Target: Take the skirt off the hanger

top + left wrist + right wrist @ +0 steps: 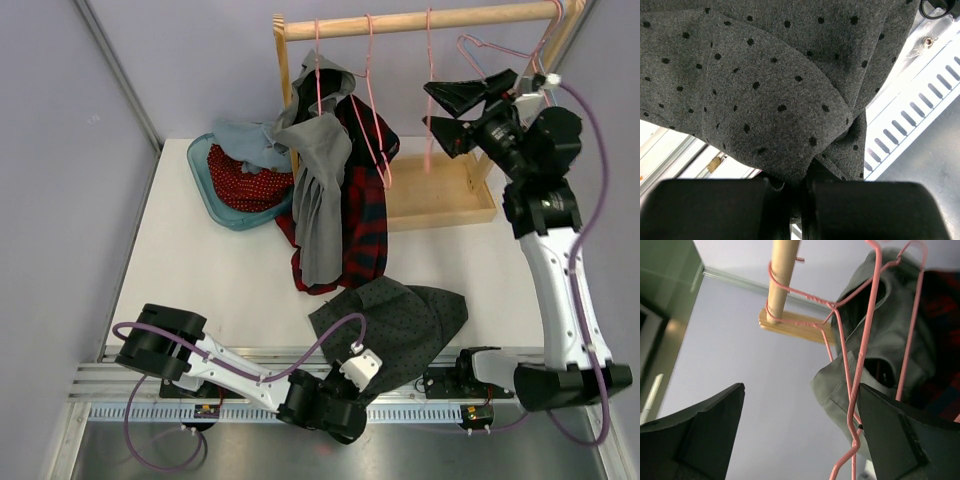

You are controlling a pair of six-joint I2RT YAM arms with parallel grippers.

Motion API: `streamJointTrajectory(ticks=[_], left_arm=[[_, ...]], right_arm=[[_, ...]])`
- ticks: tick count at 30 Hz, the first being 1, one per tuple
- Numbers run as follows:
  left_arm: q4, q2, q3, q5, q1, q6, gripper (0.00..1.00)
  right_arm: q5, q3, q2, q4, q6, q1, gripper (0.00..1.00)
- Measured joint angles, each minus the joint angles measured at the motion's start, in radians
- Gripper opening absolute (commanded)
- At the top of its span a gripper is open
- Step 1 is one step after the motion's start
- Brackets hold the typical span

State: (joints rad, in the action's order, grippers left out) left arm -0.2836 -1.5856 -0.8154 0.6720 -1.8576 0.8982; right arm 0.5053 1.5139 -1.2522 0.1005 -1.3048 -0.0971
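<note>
The tartan garment (365, 215) hangs from a pink hanger (376, 120) on the wooden rail, its hem resting on the table. A grey garment (320, 190) hangs on another pink hanger beside it and covers its left part. My right gripper (430, 105) is open, up by the rail to the right of the tartan garment. Its fingertips stand on either side of an empty pink hanger (430, 60). In the right wrist view the gripper (800, 405) is open, pink wire (860, 375) runs close to the right finger (900, 435), and the tartan garment shows behind. My left gripper (799, 180) is shut on the dark grey dotted garment (765, 85).
The dark grey dotted garment (405, 320) lies at the table's near edge over the rail. A blue basin (205, 175) at the back left holds a red dotted garment (245, 182). The wooden rack's base (440, 195) stands behind. Another pink hanger (490, 48) sits tilted near my right wrist.
</note>
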Motion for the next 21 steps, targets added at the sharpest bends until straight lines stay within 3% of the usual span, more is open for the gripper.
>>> streamJointTrajectory(ticks=[6, 10, 15, 21], left_arm=[[-0.024, 0.0, -0.012, -0.001, 0.0, -0.002, 0.0], [-0.184, -0.003, -0.13, 0.023, 0.0, -0.034, 0.0], [-0.391, 0.01, -0.376, 0.118, 0.006, -0.123, 0.0], [-0.617, 0.232, -0.41, 0.196, 0.045, -0.199, 0.0]], right_arm=[[-0.252, 0.19, 0.156, 0.339, 0.247, 0.001, 0.99], [-0.421, 0.293, 0.217, 0.519, 0.391, 0.001, 0.99], [-0.594, 0.298, 0.311, 0.673, 0.534, 0.002, 1.0], [-0.704, 0.245, 0.411, 0.773, 0.641, 0.002, 0.99]])
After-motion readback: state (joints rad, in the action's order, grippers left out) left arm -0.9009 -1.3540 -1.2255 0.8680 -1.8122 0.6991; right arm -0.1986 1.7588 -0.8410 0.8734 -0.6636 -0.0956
